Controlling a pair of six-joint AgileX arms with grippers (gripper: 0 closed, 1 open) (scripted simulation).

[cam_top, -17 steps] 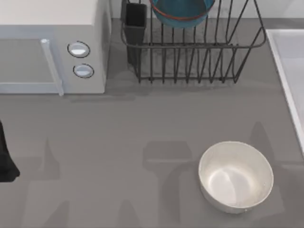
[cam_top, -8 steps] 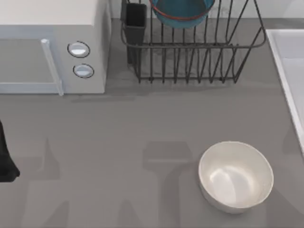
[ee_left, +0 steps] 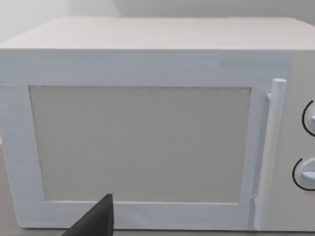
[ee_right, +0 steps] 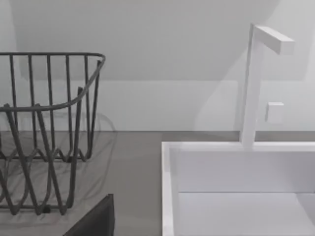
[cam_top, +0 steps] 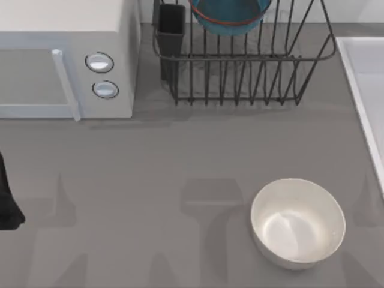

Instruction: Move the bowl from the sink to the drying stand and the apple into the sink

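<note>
The teal-blue bowl [cam_top: 231,15] with its orange-red rim line sits inside the black wire drying stand [cam_top: 240,78] at the table's far middle. In the right wrist view the drying stand [ee_right: 49,105] stands beside the pale sink [ee_right: 236,147]. The sink [cam_top: 360,66] lies along the table's right edge, only partly in view. The apple is out of view. A dark part of my left arm [cam_top: 7,204] rests at the table's left edge. A dark tip of my left gripper [ee_left: 93,223] faces the microwave. A dark tip of my right gripper [ee_right: 96,219] points at the gap between stand and sink.
A white microwave [cam_top: 66,60] with two round knobs fills the far left, and its door [ee_left: 142,142] is shut. A larger glossy white bowl [cam_top: 298,222] stands at the front right. A white tap [ee_right: 253,83] rises behind the sink.
A shadow near the sink's rim has slid to the right and toward the table's front. The bowl, the white bowl and the left arm have not moved.
</note>
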